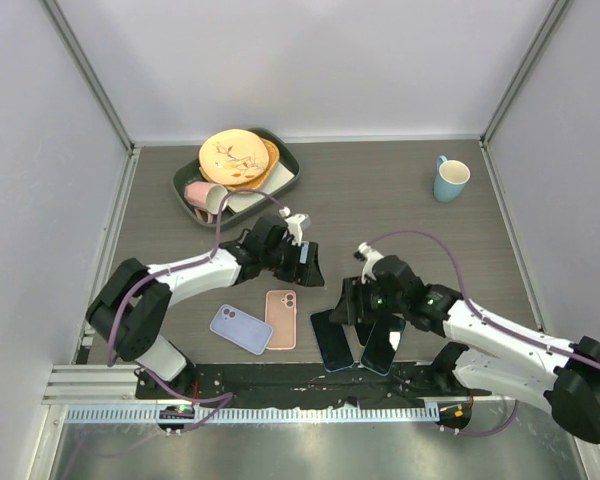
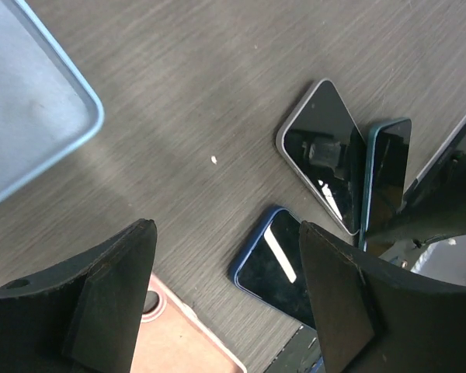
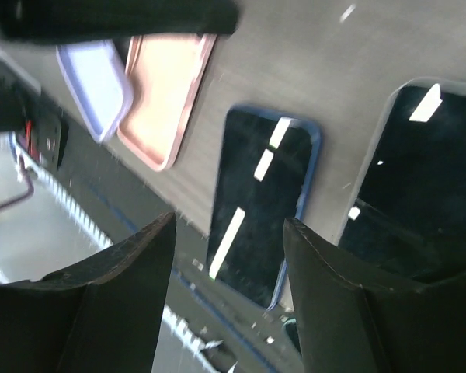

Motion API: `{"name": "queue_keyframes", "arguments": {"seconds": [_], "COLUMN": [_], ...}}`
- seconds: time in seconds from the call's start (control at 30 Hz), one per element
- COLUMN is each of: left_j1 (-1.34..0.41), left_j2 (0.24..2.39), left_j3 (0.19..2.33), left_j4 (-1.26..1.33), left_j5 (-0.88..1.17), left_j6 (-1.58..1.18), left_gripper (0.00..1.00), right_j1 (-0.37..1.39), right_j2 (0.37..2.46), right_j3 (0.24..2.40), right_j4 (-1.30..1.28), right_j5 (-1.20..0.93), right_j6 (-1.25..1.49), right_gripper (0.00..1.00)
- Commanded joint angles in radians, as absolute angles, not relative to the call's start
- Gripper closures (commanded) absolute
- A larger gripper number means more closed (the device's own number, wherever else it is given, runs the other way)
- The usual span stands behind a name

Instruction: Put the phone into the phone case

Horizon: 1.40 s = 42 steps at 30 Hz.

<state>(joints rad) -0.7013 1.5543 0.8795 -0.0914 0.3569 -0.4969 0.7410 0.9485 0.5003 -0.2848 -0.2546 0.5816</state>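
Near the front edge, left gripper and right gripper gape empty; phones lie crowded, a grab could snag two.

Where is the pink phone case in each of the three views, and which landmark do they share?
Top external: the pink phone case lies near the front edge, left of centre.
Left wrist: only part of it shows, at the bottom edge, left of centre.
Right wrist: it is at the upper left.
Shared landmark: the blue-rimmed phone, close beside the case in every view.
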Motion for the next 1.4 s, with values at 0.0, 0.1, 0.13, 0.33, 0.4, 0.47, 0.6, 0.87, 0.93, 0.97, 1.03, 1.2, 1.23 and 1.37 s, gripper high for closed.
{"name": "queue_keyframes", "arguments": {"seconds": [0.0, 0.1, 0.13, 0.33, 0.4, 0.47, 0.6, 0.87, 0.93, 0.97, 1.03, 1.2, 1.23, 1.37], "left_j1": [-0.715, -0.722, -0.726, -0.736, -0.739, -0.744, -0.756, -0.762, -0.764, -0.762, -0.764, -0.762, -0.762, -0.761], "left_j2": [1.586, 1.612, 1.620, 1.673, 1.687, 1.707, 1.730, 1.735, 1.730, 1.729, 1.717, 1.675, 1.668, 1.646], "left_j3": [0.841, 0.833, 0.828, 0.822, 0.818, 0.819, 0.818, 0.825, 0.819, 0.815, 0.807, 0.769, 0.767, 0.765], "left_j4": [0.063, 0.074, 0.078, 0.104, 0.112, 0.117, 0.130, 0.097, 0.083, 0.077, 0.049, 0.026, 0.022, 0.012], "left_j5": [0.445, 0.452, 0.453, 0.491, 0.492, 0.495, 0.502, 0.511, 0.508, 0.506, 0.496, 0.451, 0.451, 0.428], "left_j6": [-0.563, -0.566, -0.566, -0.569, -0.571, -0.575, -0.580, -0.565, -0.558, -0.558, -0.548, -0.551, -0.551, -0.552], "left_gripper": [0.22, 0.23, 0.24, 0.27, 0.27, 0.28, 0.28, 0.29, 0.30, 0.31, 0.31, 0.31, 0.31, 0.32], "right_j1": [0.894, 1.001, 1.026, 1.186, 1.235, 1.253, 1.293, 1.295, 1.295, 1.293, 1.293, 1.211, 1.188, 1.068], "right_j2": [0.942, 0.942, 0.939, 0.893, 0.879, 0.887, 0.942, 1.015, 1.026, 1.032, 1.054, 1.120, 1.135, 1.160], "right_j3": [0.454, 0.430, 0.423, 0.373, 0.367, 0.359, 0.331, 0.307, 0.321, 0.342, 0.362, 0.419, 0.425, 0.442], "right_j4": [-0.230, -0.222, -0.224, -0.238, -0.230, -0.221, -0.195, -0.190, -0.212, -0.221, -0.225, -0.218, -0.213, -0.176], "right_j5": [-0.226, -0.201, -0.192, -0.147, -0.132, -0.140, -0.129, -0.058, -0.009, 0.050, 0.093, 0.163, 0.161, 0.147], "right_j6": [0.764, 0.837, 0.850, 0.962, 0.980, 0.989, 1.000, 0.993, 0.988, 0.976, 0.971, 0.957, 0.947, 0.873], "right_gripper": [0.38, 0.39, 0.40, 0.41, 0.41, 0.41, 0.41, 0.39, 0.39, 0.38, 0.37, 0.35, 0.35, 0.34]}}
